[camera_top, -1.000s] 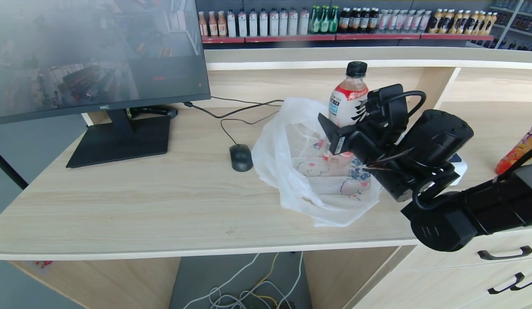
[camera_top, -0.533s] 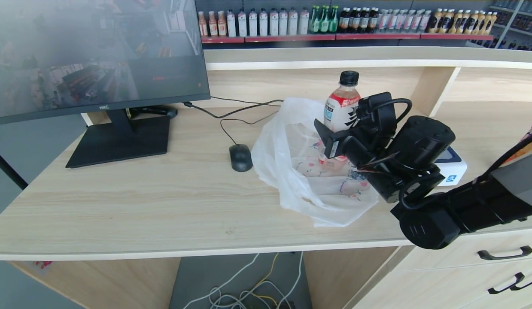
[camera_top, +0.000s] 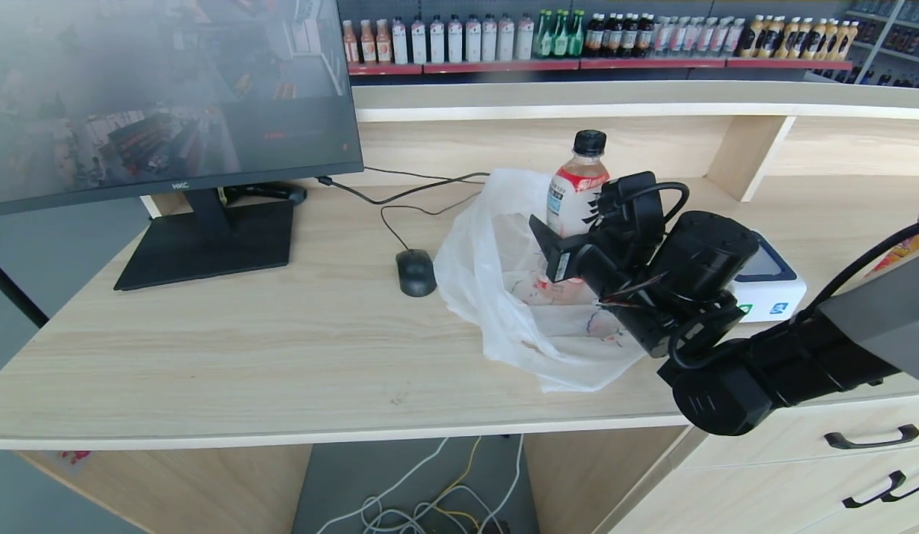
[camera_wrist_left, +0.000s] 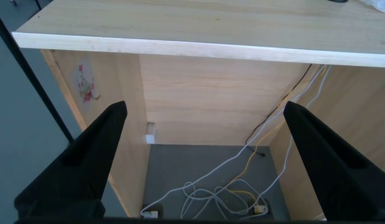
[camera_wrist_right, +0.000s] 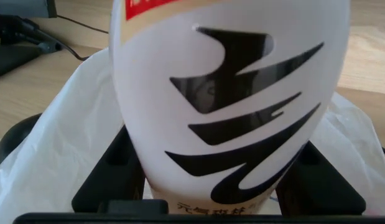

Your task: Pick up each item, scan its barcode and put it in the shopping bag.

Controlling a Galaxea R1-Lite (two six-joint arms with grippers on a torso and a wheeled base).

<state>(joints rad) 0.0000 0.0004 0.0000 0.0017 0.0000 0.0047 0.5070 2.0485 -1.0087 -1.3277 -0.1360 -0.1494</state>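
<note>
One bottle (camera_top: 574,196) with a black cap, at the middle of the frame. One white shopping bag (camera_top: 489,297), centre. One monitor (camera_top: 162,96) at upper left, one black mouse (camera_top: 416,271) left of centre and one white box (camera_top: 771,293) at centre right, all on one tabletop (camera_top: 244,348). Two end effectors: the right end effector (camera_top: 572,251) and the left end effector (camera_wrist_left: 204,162). Along the top edge, shelf bottles (camera_top: 578,33) in one row, too small and crowded to count.

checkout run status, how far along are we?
Done: drink bottle picked up; whether it was scanned cannot be told. In hand: right end effector grips it upright, lower end in the shopping bag mouth, not yet released. To do: release it; a colourful packet waits at the counter's right edge. Left end effector is held open in front of the counter.
</note>
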